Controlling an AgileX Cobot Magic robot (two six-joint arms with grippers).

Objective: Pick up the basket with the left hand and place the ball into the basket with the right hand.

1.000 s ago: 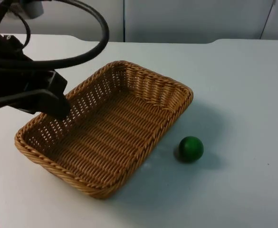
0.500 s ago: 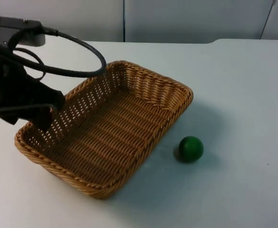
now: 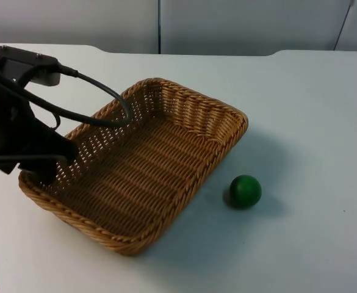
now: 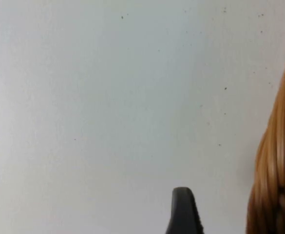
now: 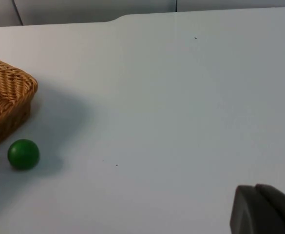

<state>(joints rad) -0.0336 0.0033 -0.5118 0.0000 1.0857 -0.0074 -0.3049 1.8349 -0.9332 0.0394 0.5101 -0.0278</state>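
Left arm down at the basket's corner, ball sitting out on the table

From the top view the left gripper (image 3: 41, 174) is pretty much buried under its own arm right at the near-left corner of the wicker basket (image 3: 141, 165), so I honestly can't tell if it's clamped on the rim or spread apart. The left wrist view isn't much help either: one black fingertip (image 4: 182, 212) over bare white table (image 4: 108, 97), with a slice of the basket's woven rim (image 4: 276, 170) just beside it. The other finger is cut off, so no way to call it.

The basket rests on the table (image 3: 300, 110), nothing inside it as far as the open weave shows. The green ball (image 3: 245, 191) is on the table just off the basket's right side, near but not touching.

The right wrist view gives the other angle: the ball (image 5: 23, 154) near the basket's corner (image 5: 10, 97), well apart from the right gripper (image 5: 264, 209). Only a dark bit of that gripper is visible, so can't tell its state either. That arm is waiting off to the side
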